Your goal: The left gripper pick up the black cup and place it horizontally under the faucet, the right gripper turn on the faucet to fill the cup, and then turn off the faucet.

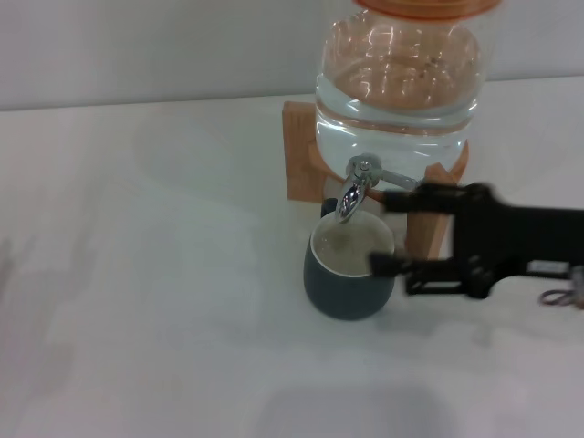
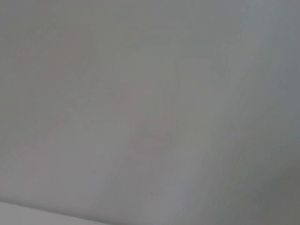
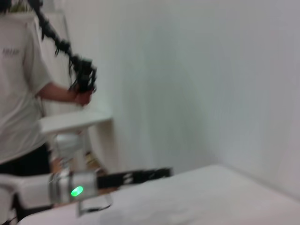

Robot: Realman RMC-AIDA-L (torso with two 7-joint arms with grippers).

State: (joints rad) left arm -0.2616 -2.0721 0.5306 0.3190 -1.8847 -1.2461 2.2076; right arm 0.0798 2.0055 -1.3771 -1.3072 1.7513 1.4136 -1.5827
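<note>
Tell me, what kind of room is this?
Probably a robot test room, not a kitchen: a bare white table holding only a glass water jar on a wooden stand and a black cup, plain white walls, and a person standing nearby.

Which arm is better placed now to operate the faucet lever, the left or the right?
Right, probably. The right gripper is open beside the faucet, above the black cup standing under it. The left gripper is away from the jar; it shows only in the right wrist view.
</note>
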